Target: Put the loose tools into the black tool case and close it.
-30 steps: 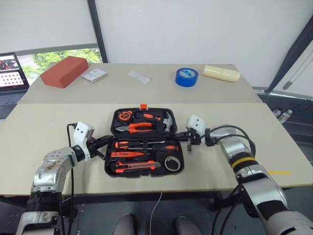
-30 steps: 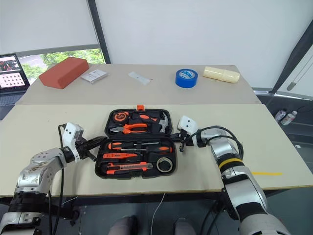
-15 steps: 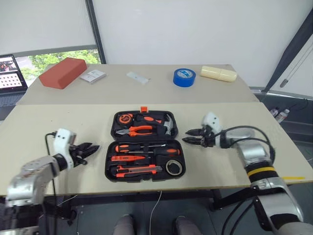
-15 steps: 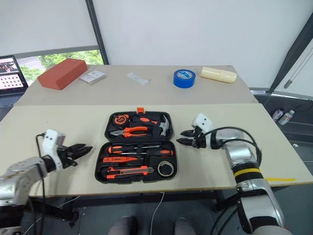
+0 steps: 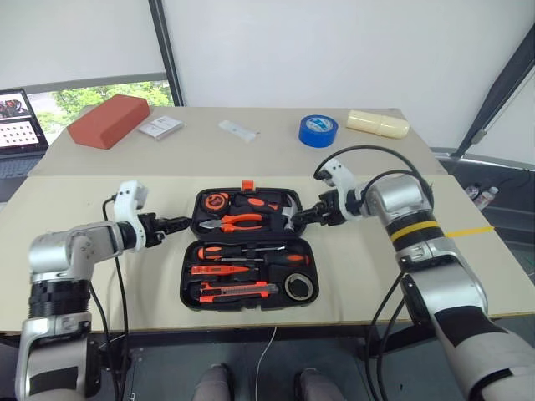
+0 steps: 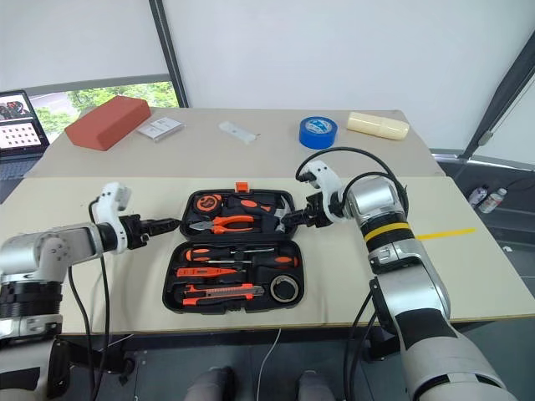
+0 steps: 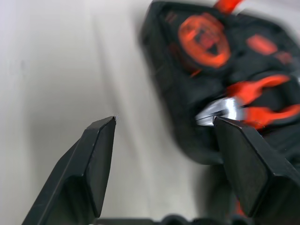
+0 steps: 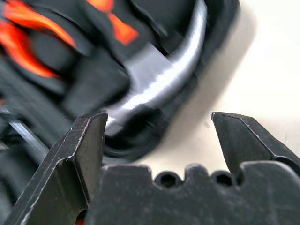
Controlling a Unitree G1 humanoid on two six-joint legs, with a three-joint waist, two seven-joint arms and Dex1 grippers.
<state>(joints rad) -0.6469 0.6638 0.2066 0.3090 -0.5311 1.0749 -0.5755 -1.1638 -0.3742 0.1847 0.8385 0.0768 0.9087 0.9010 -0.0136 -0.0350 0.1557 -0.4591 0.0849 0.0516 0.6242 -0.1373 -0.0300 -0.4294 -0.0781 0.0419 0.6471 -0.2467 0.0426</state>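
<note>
Item: flat black hinged plastic tool case (image 5: 247, 248), lying open near the front edge of the pale wooden table (image 5: 84, 276).

Near half: two orange-black handled screwdrivers (image 5: 242, 250), small orange tester pen (image 5: 216, 269), orange-black utility knife (image 5: 236, 288) and small dark tape roll (image 5: 297, 286), all seated in their moulded slots. Judged: loading done, closing left.

Far half: orange-handled pliers (image 5: 236, 220) and steel-headed hammer (image 5: 286, 214), with the small orange latch (image 5: 246, 183) at the far rim.

Left gripper (image 5: 174, 223): released, jaws wide, empty, just beside the far half's left edge, apart from it. Right gripper (image 5: 303, 217): released, jaws spread, empty, at the far half's right edge by the hammer head; contact cannot be told.

Risks (judged): uneven lift from the two sides may twist the hinge or skate the case toward the near table edge; pliers or hammer may drop out as the far half tips over; a finger may be caught between the halves; a proud tool could stop the latch.

Room: bare table either side of the case. Beyond the seam, well apart: red brick-like block (image 5: 109, 121), blue tape roll (image 5: 318, 130), cream cylindrical roll (image 5: 378, 124).
</note>
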